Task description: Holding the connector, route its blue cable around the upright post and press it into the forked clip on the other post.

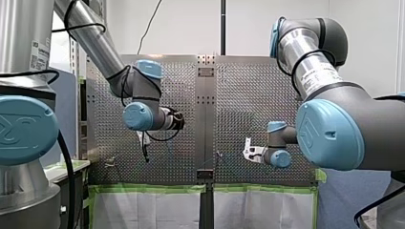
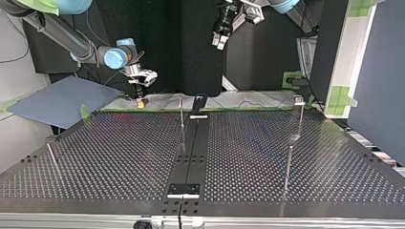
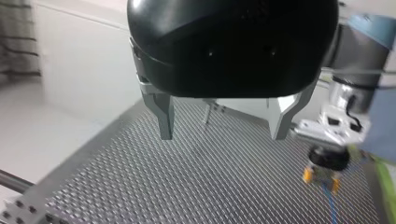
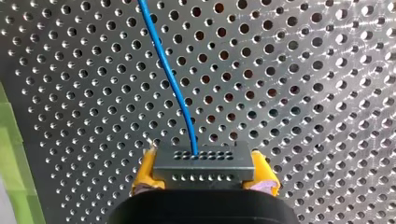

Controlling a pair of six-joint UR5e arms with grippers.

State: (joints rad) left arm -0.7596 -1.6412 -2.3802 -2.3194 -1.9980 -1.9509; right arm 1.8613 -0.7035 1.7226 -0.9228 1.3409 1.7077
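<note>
Silver perforated metal table point(image 2: 119, 157) filled the top view, split down the middle by a flat black strip point(image 2: 192, 143). Nearest the camera, a thin bare metal post point(image 2: 288, 167) stood upright at the view's right and a short metal pin point(image 2: 51, 155) at its left. Further back, a tall slim steel post point(image 2: 182, 121) rose just beside the black strip. Beyond the near right post stood another thin post point(image 2: 300, 114); its head was too small to read, though it seemed to be the forked clip.

At the table's far edge, on the view's left, my right gripper point(image 2: 140, 100) hung low over the surface near a slate-blue flat mat point(image 2: 57, 102). Its wrist view showed yellow pads point(image 4: 142, 175) clamped on either side of a dark grey rectangular connector point(image 4: 204, 163) with rows of small holes. A thin blue cable point(image 4: 168, 70) left the connector's upper face and ran ahead across the perforations, well apart from a strip of green tape point(image 4: 9, 154) along the plate's edge.

Farthest off, my left gripper point(image 2: 220, 38) hung high above the table's far middle. Its wrist view showed two metal fingers point(image 3: 164, 121) spread wide apart over bare plate, with my right gripper lower and off to one side.
</note>
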